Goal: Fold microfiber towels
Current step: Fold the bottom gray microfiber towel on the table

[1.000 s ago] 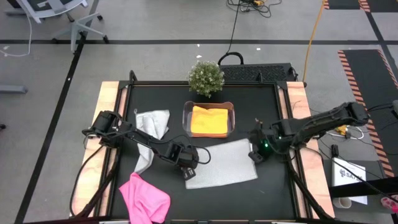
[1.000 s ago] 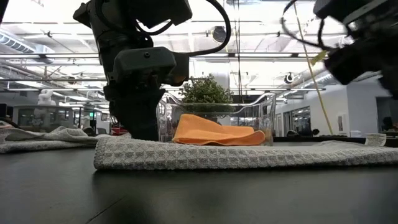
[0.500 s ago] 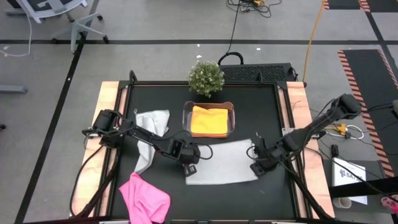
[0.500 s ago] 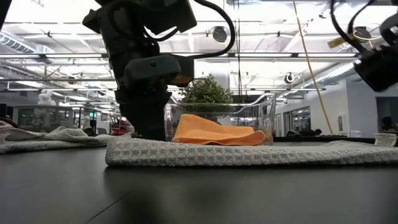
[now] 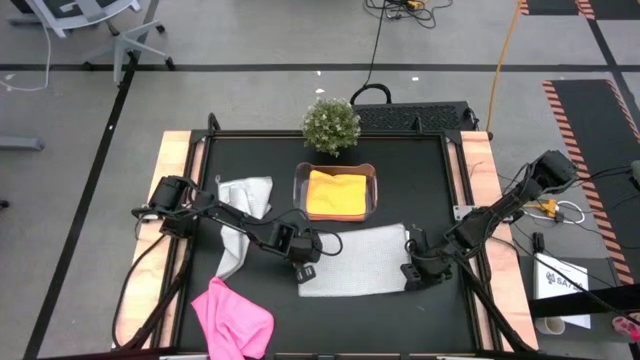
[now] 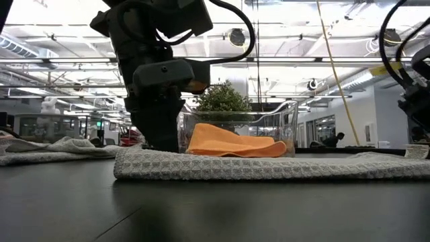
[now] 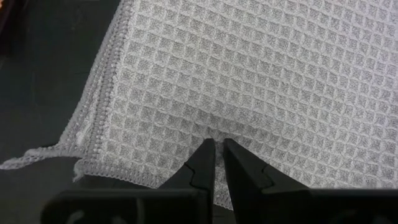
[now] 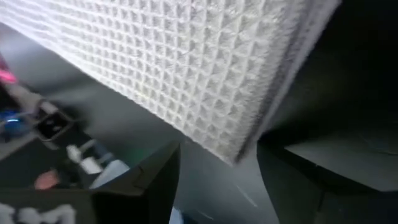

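R gripper (image 5: 410,275) moved to grey towel (image 5: 355,260) near corner, jaws wide, empty | L gripper (image 5: 305,268) pinching towel edge

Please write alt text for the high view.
Both grippers work the flat light grey waffle-weave towel: left gripper pinches its near-left corner, right gripper stands open at its near-right corner.
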Tool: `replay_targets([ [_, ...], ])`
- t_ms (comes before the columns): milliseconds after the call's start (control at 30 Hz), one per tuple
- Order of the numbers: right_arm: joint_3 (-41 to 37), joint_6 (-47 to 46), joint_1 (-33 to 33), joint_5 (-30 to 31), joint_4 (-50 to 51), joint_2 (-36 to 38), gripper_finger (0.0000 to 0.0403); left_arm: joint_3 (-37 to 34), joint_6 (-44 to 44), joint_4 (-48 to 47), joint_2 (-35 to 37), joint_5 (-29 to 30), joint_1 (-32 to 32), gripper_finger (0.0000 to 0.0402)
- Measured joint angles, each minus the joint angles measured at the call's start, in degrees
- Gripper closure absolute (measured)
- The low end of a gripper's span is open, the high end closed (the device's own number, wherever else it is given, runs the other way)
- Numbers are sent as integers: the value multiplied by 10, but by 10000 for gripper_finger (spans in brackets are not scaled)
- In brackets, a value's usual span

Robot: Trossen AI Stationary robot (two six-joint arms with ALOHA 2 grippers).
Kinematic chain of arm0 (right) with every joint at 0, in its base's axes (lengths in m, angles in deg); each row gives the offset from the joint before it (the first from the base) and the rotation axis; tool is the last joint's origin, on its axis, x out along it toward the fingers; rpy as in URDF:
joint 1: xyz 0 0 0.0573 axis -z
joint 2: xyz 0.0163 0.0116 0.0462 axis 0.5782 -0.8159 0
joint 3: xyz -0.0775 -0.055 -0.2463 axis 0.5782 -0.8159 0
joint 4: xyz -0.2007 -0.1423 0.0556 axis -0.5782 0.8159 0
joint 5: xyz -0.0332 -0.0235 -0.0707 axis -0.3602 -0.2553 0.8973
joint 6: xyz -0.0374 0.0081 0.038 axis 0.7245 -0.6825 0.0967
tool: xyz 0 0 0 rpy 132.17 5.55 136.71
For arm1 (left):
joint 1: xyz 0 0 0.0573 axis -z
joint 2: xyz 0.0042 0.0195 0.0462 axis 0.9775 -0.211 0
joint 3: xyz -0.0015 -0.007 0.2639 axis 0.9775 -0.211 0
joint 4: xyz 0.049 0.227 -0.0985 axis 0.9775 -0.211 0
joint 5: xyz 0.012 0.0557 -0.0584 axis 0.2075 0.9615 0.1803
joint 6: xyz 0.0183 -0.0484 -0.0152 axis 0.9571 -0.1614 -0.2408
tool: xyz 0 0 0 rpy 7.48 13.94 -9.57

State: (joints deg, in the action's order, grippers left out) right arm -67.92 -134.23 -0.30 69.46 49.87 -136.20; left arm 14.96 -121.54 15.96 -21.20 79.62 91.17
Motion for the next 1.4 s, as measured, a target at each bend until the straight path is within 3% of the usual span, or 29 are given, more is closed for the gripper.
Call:
replay_targets([
  [167,-6,5,6,49,-12,-1,197,0,-3,0,0,-2,0,364],
  [400,-6,19,17,60,-8,-2,197,0,-5,3,0,-4,0,364],
  [700,-7,35,32,7,3,4,198,0,-7,6,0,-12,0,364],
  [867,-11,15,48,-38,-41,48,198,0,-2,6,0,-12,0,364],
  [1000,0,25,54,-37,-50,94,198,0,-2,3,0,-13,0,364],
  [1233,22,133,72,86,-119,167,198,0,-3,0,0,-12,2,364],
  [1400,23,318,75,167,-127,177,198,0,-9,2,0,-12,2,364],
])
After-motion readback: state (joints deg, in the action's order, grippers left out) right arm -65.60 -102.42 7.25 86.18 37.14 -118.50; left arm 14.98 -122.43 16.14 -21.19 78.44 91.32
